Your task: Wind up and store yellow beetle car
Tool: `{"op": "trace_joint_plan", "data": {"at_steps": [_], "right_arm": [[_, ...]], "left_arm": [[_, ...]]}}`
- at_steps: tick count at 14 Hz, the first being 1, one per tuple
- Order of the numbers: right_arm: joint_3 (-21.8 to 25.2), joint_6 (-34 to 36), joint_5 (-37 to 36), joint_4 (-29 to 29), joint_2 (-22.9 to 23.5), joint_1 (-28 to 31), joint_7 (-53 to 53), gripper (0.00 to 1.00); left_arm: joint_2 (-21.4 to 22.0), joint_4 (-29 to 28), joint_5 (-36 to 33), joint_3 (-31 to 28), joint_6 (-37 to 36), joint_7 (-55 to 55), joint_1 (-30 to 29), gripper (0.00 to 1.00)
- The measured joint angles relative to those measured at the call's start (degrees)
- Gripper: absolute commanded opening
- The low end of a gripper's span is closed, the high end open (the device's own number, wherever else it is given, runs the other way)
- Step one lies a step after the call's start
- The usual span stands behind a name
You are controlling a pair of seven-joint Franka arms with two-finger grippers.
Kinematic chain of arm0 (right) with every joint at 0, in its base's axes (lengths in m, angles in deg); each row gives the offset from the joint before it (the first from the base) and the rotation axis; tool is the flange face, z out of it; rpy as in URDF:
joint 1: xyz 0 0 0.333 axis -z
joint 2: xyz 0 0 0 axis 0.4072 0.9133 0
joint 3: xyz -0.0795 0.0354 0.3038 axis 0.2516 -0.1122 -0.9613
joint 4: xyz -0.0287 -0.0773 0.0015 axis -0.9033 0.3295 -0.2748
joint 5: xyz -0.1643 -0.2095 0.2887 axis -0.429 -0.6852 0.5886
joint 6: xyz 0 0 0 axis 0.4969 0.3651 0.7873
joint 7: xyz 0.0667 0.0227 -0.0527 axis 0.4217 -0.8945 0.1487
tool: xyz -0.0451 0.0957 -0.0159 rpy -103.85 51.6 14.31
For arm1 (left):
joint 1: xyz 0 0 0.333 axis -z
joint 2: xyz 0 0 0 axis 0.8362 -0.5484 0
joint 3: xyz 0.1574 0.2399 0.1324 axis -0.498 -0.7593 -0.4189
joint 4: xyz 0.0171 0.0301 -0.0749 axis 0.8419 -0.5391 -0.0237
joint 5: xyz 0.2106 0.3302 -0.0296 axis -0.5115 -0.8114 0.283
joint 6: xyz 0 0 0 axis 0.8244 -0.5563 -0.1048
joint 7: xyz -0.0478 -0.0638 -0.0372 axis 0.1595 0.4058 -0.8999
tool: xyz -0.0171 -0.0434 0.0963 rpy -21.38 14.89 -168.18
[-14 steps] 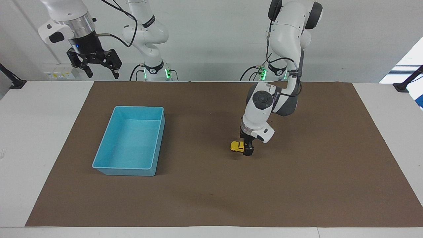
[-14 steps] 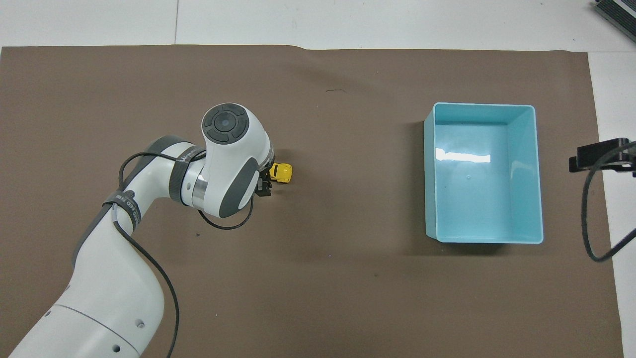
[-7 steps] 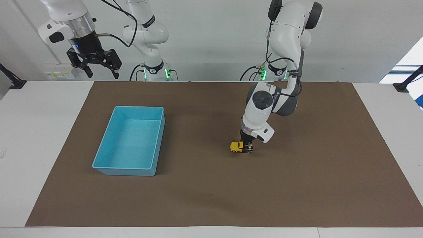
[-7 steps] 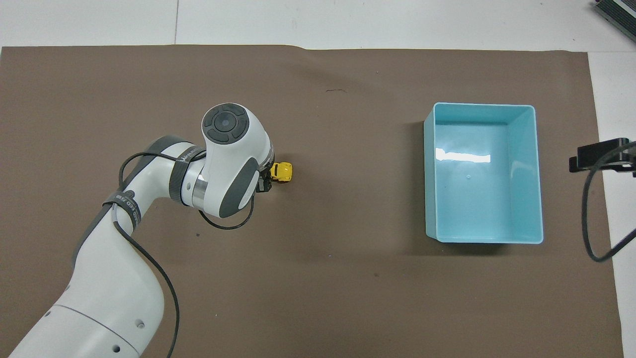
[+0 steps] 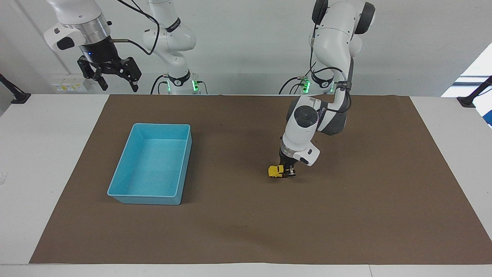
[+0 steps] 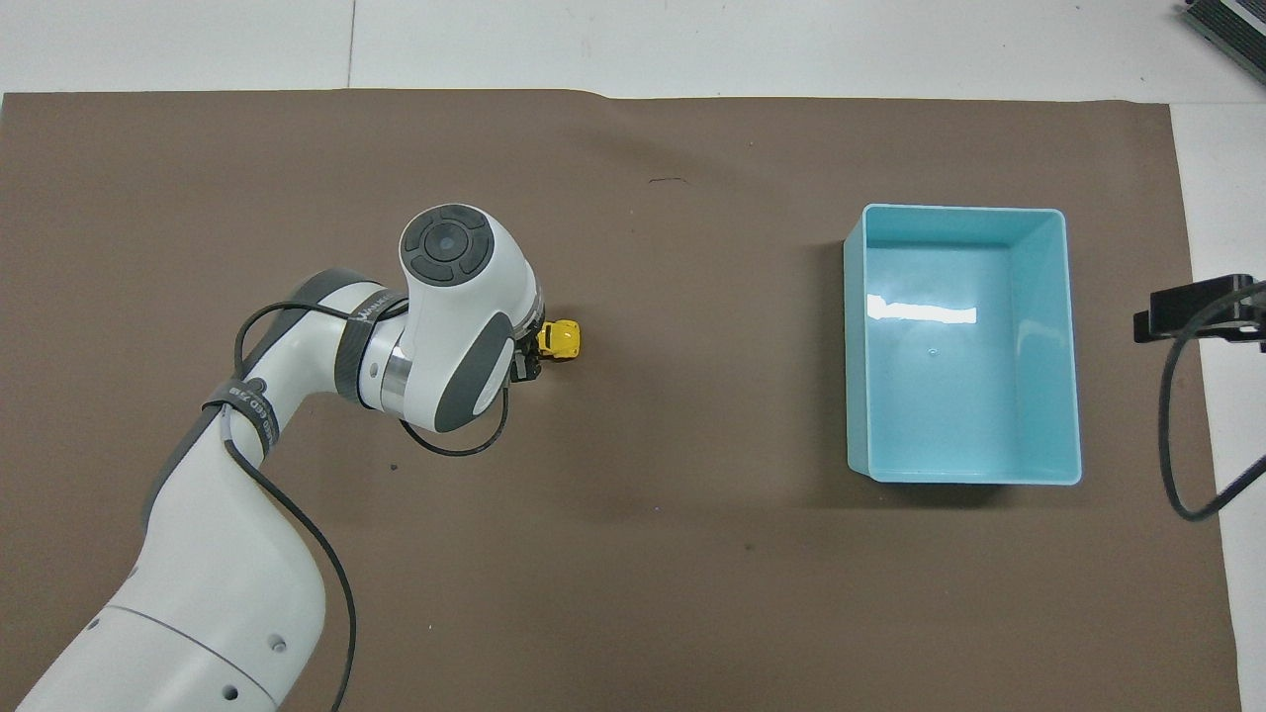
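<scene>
The yellow beetle car (image 5: pixel 275 171) (image 6: pixel 565 339) sits on the brown mat near the table's middle, toward the left arm's end. My left gripper (image 5: pixel 288 172) (image 6: pixel 529 361) is down at mat level, shut on the car's end that points toward the left arm's side; the wrist hides most of the fingers in the overhead view. The blue bin (image 5: pixel 153 163) (image 6: pixel 961 342) stands empty toward the right arm's end. My right gripper (image 5: pixel 115 79) waits open, high above the right arm's end of the table.
The brown mat (image 5: pixel 246 231) covers most of the white table. My right gripper and its black cable show above the right arm's end of the table beside the bin.
The left gripper's fingers closed on the car's end and the hand shifted slightly. The car stays on the mat in about the same spot. The right arm has not moved.
</scene>
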Motion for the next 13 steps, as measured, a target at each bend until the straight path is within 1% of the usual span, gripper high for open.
{"op": "trace_joint_plan", "data": {"at_steps": [8,13], "right_arm": [[0.0,0.0,0.0,0.0,0.0,0.0,0.0,1.00],[0.0,0.0,0.0,0.0,0.0,0.0,0.0,1.00]], "left_arm": [[0.2,-0.3,0.0,-0.2,-0.1,0.0,-0.4,0.00],[0.8,-1.1,0.0,-0.4,-1.2,-0.2,-2.8,0.00]]}}
